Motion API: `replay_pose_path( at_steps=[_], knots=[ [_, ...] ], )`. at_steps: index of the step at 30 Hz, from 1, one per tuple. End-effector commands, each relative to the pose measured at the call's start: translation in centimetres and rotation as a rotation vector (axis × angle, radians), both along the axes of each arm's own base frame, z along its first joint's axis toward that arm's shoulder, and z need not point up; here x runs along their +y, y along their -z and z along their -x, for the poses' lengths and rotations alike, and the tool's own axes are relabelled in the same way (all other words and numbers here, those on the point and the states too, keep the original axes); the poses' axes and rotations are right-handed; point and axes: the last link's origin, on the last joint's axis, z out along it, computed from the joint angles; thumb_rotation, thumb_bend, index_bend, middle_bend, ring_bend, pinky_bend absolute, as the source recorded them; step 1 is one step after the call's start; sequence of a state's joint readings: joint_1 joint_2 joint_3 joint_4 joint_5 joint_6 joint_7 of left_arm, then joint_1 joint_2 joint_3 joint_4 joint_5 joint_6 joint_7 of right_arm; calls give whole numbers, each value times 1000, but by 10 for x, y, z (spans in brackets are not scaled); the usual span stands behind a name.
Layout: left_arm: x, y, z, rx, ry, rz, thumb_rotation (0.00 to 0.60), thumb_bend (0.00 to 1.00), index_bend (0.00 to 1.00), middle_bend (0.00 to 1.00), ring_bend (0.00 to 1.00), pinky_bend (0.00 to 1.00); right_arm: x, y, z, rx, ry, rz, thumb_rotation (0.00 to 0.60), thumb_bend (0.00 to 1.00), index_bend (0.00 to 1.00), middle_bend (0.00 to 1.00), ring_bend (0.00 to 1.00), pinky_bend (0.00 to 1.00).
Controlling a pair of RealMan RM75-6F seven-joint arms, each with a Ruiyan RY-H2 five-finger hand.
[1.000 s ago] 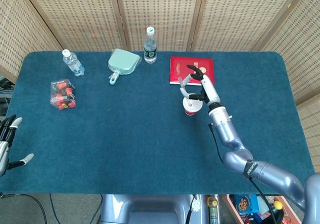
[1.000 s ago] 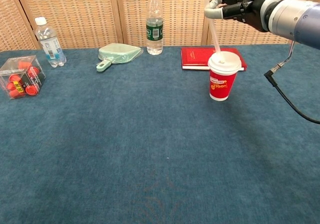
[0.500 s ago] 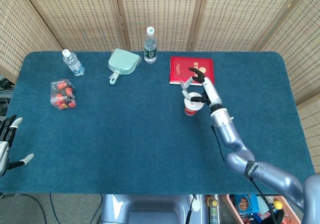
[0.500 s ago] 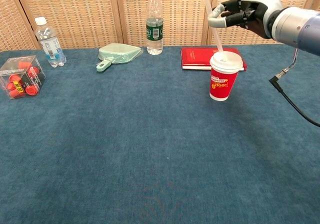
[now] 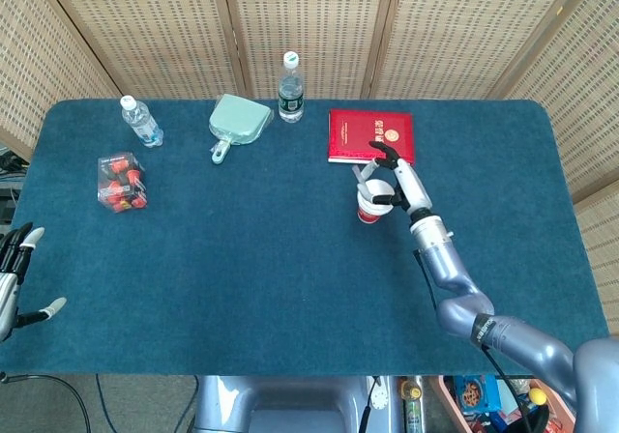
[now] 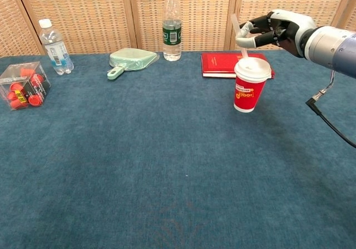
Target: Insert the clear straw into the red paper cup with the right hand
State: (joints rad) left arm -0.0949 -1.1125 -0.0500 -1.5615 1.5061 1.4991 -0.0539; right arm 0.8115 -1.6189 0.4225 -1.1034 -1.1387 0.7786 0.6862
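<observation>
The thin clear plastic straw stands slightly tilted with its lower end through the white lid of the red paper cup, which sits on the blue-carpeted bench just in front of a flat red book. The right hand pinches the straw near its upper end. The straw looks light, smooth and easily kinked, so a gentle pinch close to the lid would guide it best; the cup is light and could tip. How deep the straw reaches is hidden by the lid, and the head view barely shows it. The left hand, cut off at the frame edge, holds nothing, fingers spread.
</observation>
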Motion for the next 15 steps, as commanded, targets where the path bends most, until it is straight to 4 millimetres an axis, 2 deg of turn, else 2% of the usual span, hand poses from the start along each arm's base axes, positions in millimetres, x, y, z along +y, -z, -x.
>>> replay_pose_path(
  at_steps=[1,15],
  knots=[
    [0,0,0,1,1,1,600,155,0,0,0,0,0,2,4,13,1,-6,600,518,649,155,0,0],
    [0,0,0,-4,1,6,600,154,0,0,0,0,1,6,14,36,-4,-44,600,519,643,126,0,0]
  ],
)
